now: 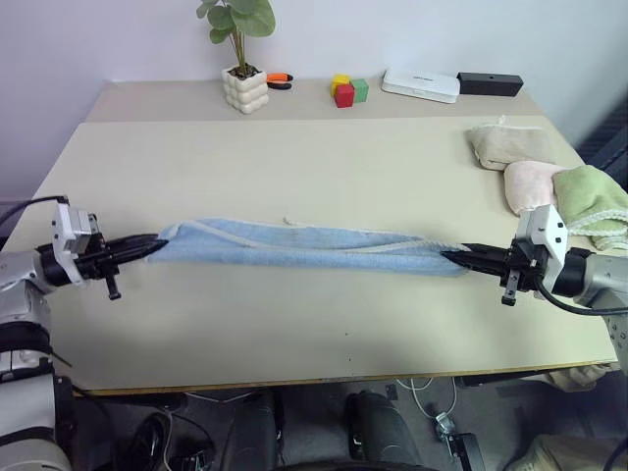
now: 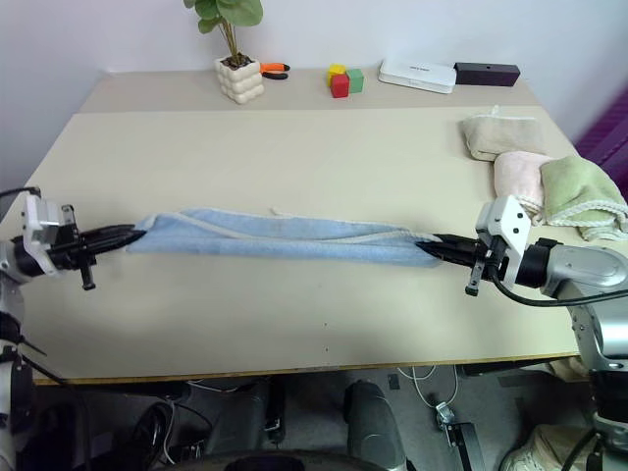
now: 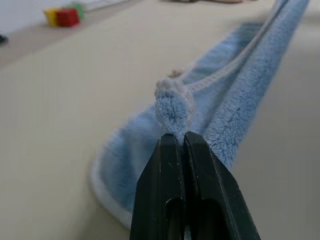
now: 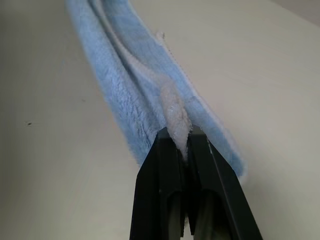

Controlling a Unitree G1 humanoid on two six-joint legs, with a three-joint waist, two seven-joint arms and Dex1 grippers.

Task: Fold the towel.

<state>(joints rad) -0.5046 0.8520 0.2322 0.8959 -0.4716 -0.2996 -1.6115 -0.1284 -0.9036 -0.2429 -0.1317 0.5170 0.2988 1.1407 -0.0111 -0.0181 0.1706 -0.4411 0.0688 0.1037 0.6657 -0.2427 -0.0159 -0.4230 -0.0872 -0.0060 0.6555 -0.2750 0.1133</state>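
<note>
Towel (image 1: 304,247), light blue terry with a whitish hem, runs as a long narrow band between our two grippers, low over the beige table (image 1: 294,157) and sagging onto it along the middle. Our left gripper (image 1: 157,246) has its two black fingers (image 3: 172,165) pressed together on one end of the cloth; a bunched knob of hem sticks out just past the fingertips. Our right gripper (image 1: 456,254) is likewise clamped tight on the opposite end, with a twist of white hem pinched between its fingers (image 4: 167,150) and the blue pile spreading away beyond them. Both grippers point toward each other along the towel's length. Well beyond the right fingers, near the table's far right edge, lie folded towels (image 1: 549,182) in beige, pink and green.
</note>
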